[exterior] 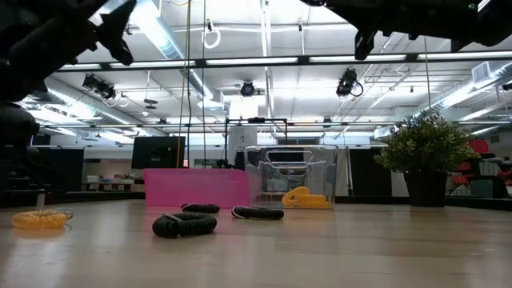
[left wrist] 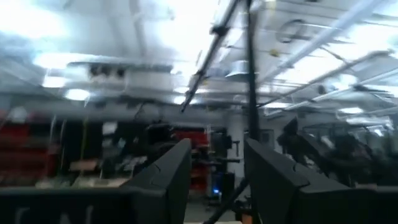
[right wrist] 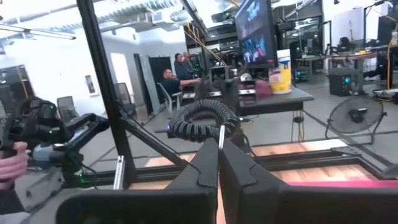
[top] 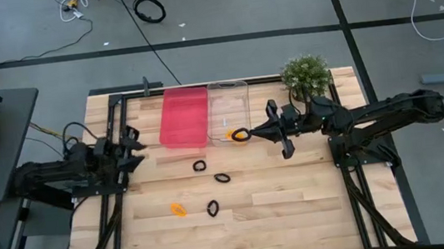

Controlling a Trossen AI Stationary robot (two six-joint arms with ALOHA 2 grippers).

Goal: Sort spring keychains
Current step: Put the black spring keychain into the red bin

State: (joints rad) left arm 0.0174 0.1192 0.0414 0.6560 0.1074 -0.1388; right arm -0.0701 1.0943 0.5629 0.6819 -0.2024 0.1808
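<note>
Here the right gripper (right wrist: 217,146) is clamped on a black spring keychain (right wrist: 202,121), held raised by the clear bin (top: 229,109), where an orange keychain (top: 239,135) lies. Black belongs apart, I judge, so next carry it over the pink bin (top: 183,117) and release. The left gripper (left wrist: 214,177) is moving, partly open, at the table's left edge.

two dark jointed arms on black frames

both arms are matte black with chunky rounded joints and thin black cables; the left claw (top: 134,147) and right claw (top: 275,129) end in flat, angular black fingers (right wrist: 202,171) with slanted inner edges.
</note>
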